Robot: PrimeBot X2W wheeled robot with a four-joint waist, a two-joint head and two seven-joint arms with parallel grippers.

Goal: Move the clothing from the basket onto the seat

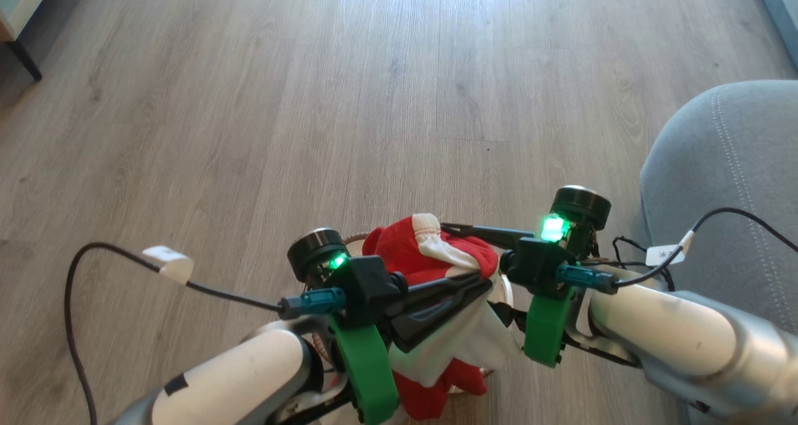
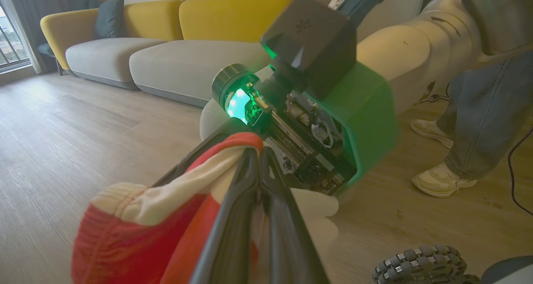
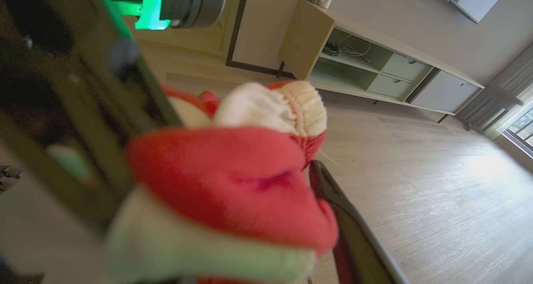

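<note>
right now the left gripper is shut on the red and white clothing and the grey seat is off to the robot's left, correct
One thing is off: the seat lies to the robot's right, at the right edge of the head view. The rest stands: the left gripper is shut on the clothing, as the left wrist view shows.

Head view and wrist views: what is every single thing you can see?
clothing: one, red and white, held up between the grippers
seat: one, grey, right edge of the head view
floor: one, pale wood, under everything
sofa: one, yellow backs and grey cushions, far side of the left wrist view
cabinet: one, pale wood, by the wall in the right wrist view
person: one, blue jeans and pale shoes, right of the left wrist view
left gripper: one, dark fingers, shut on the clothing
right gripper: one, dark fingers, open with clothing between them
</note>
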